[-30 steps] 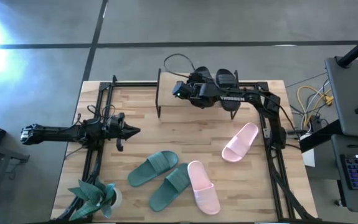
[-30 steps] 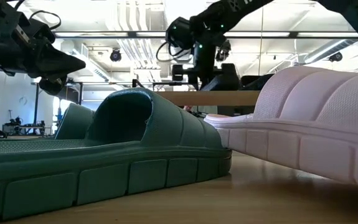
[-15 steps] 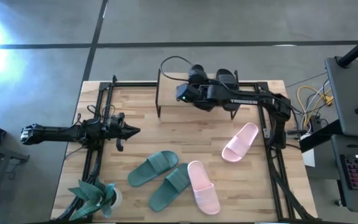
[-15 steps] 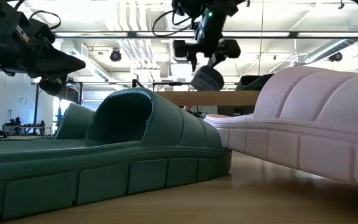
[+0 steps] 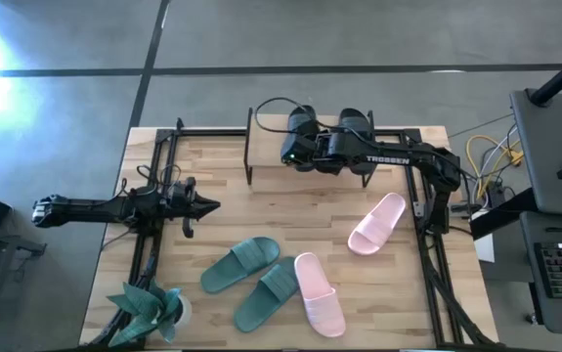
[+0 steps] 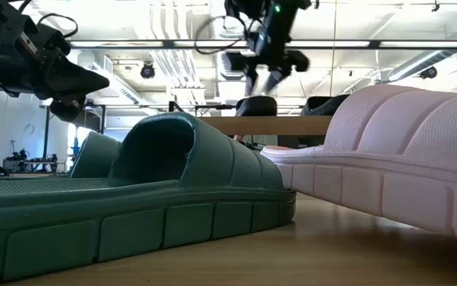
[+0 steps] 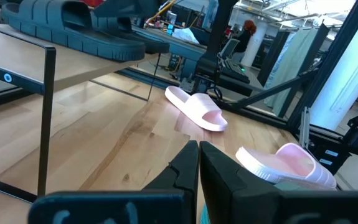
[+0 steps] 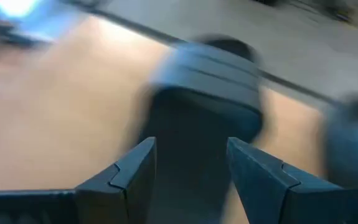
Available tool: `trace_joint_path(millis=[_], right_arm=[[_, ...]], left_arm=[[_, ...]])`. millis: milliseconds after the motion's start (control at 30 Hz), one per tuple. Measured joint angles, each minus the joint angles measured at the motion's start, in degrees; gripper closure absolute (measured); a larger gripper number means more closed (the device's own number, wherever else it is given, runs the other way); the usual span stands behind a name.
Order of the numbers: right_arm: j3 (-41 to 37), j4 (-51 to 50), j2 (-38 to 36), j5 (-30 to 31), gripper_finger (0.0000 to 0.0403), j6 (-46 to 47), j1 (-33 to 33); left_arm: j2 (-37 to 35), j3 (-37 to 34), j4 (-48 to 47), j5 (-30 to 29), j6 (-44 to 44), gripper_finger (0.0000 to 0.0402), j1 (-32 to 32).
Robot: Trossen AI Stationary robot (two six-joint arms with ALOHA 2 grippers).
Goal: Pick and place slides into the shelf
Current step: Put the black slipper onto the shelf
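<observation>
Two black slides [image 5: 356, 122] lie side by side on the shelf [image 6: 292, 125] at the table's far edge; the left one [image 6: 256, 106] lies flat on the plank. My right gripper [image 8: 191, 146] hangs open just above that slide [image 8: 203, 81], and in the low view a gap shows between them. Two dark green slides [image 5: 241, 264] [image 5: 269, 293] and a pink one [image 5: 318, 293] lie near the near edge. The second pink slide [image 5: 376, 223] lies farther right. My left gripper [image 7: 198, 163] is shut and waits above the table's left side [image 5: 207, 205].
A small green plant [image 5: 149, 305] stands at the near left corner. Black frame rails [image 5: 153, 196] run along the table's left and right sides. Bare wood [image 5: 290, 210] lies between the shelf and the slides. Cables and a desk [image 5: 544, 147] sit off the right edge.
My right gripper has carried a black slide, hanging tilted below it, to the left over the shelf. The slide has come down onto the plank and now lies flat beside the other black one, apart from the gripper. The right wrist picture is blurred by motion.
</observation>
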Motion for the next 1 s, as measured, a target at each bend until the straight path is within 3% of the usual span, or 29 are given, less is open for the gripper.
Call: trace_joint_path(millis=[133,200,467,700,1000], right_arm=[[4.7,8.5,0.5,-9.8,0.0236,-14.4,0.7],[7.8,10.0,1.8,-11.2,0.0259,-17.0,0.6],[24.0,0.5,12.7,-17.5,0.0383,-22.0,-5.3],[37.6,-9.0,24.5,-24.3,0.0390,-20.3,-8.7],[35.9,-9.3,25.9,-22.5,0.0390,-18.8,-9.7]], left_arm=[[0.0,0.0,0.0,0.0,0.0,0.0402,0.0],[0.0,0.0,0.0,0.0,0.0,0.0402,0.0],[0.0,0.0,0.0,0.0,0.0,0.0402,0.0],[0.0,0.0,0.0,0.0,0.0,0.0402,0.0],[0.1,0.0,0.0,0.0,0.0,0.0402,0.0]])
